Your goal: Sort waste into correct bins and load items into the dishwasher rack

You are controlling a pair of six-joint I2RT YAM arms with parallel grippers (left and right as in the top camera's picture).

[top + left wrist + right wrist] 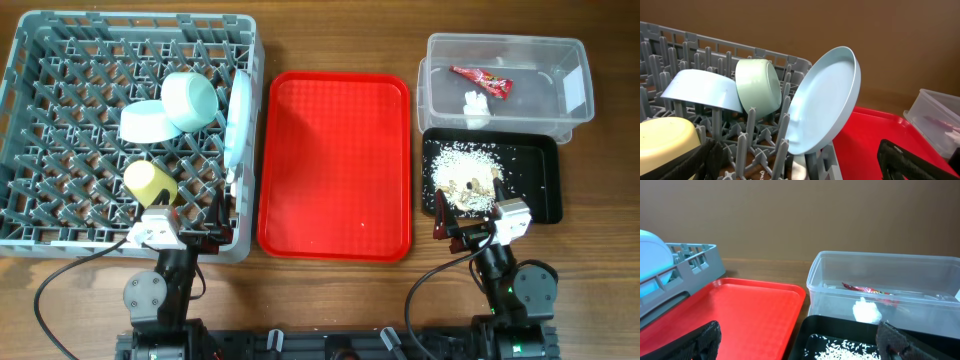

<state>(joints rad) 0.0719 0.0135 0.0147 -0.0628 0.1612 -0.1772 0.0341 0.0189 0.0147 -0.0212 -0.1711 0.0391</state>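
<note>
The grey dishwasher rack (130, 20) holds a pale-blue plate (238, 115) standing on edge, two pale bowls (190, 100) (148, 122) and a yellow cup (150, 182). My left gripper (185, 222) hangs open over the rack's near edge, empty, with the plate (825, 100) just ahead of it. In the clear tub (500, 40) lie a red wrapper (482, 80) and a white scrap (477, 105). Rice scraps (465, 170) lie in the black tray (540, 180). My right gripper (470, 208) is open and empty above that tray's near edge (810, 330).
A flat red tray (335, 165) lies between the rack and the two bins, bare but for a few tiny specks. Bare wooden table shows behind and beside everything. The rack's upright pegs (747, 145) stand close in front of my left fingers.
</note>
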